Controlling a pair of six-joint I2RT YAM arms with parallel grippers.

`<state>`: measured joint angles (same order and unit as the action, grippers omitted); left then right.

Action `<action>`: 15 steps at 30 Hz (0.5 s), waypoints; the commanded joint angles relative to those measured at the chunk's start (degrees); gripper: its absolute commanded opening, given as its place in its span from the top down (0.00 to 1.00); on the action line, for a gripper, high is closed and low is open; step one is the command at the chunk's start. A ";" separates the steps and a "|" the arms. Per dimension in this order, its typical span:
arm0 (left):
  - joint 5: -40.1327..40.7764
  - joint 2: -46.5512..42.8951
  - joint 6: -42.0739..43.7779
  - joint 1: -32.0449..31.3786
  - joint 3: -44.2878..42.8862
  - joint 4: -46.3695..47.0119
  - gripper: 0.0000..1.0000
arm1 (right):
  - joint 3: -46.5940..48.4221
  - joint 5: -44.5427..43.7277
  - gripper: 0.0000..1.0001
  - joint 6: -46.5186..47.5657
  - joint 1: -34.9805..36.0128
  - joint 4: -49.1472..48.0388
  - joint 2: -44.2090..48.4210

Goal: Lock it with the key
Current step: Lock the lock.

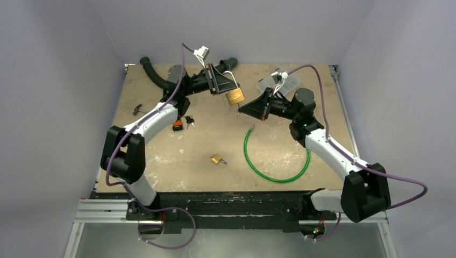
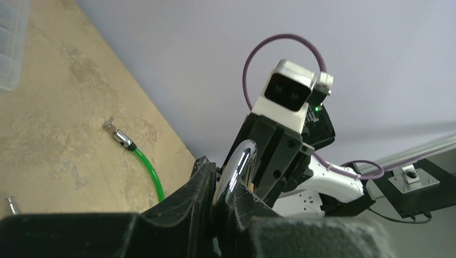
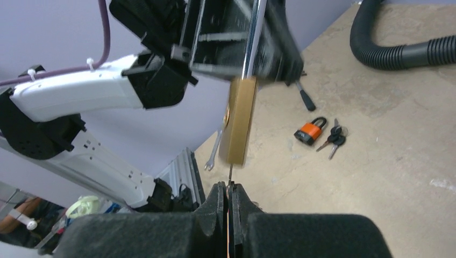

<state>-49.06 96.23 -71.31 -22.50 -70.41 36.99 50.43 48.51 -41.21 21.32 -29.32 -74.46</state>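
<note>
A brass padlock [image 1: 234, 97] hangs in the air over the back middle of the table. My left gripper [image 1: 219, 81] is shut on its chrome shackle [image 2: 239, 166], seen between the pads of the left gripper [image 2: 231, 200]. In the right wrist view the padlock [image 3: 239, 121] hangs body-down from the shackle [image 3: 253, 37]. Just below it, my right gripper [image 3: 229, 189] is shut on a key [image 3: 230, 173], whose thin blade reaches up to the padlock's underside. From above, the right gripper [image 1: 244, 109] sits right beneath and beside the lock.
A small brass padlock [image 1: 217, 159] lies mid-table. A green cable loop [image 1: 277, 161] lies to the right of it. An orange padlock [image 1: 177, 126], loose keys [image 1: 190, 121] and a wrench [image 1: 139, 109] lie on the left. Black hose [image 1: 156, 75] and a clear box [image 1: 279, 83] sit at the back.
</note>
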 commanded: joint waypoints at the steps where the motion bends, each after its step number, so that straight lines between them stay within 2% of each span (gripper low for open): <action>1: 6.17 0.08 1.15 2.64 -6.08 3.29 1.00 | -1.92 2.49 1.00 2.57 0.92 2.76 3.36; 7: 7.73 1.46 1.66 3.78 -7.89 2.67 1.00 | -3.73 2.38 1.00 3.42 0.93 4.27 3.90; 11: 7.58 1.65 5.76 4.28 -8.50 -1.93 1.00 | -3.85 1.98 1.00 5.01 0.98 5.71 3.86; 15: 7.74 0.47 19.37 4.55 -10.17 -19.23 1.00 | -3.47 -0.19 1.00 5.31 0.68 6.26 3.70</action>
<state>-42.59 98.67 -64.45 -18.39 -75.79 29.71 46.39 49.58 -38.00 22.11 -23.33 -72.31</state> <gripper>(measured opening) 0.122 0.026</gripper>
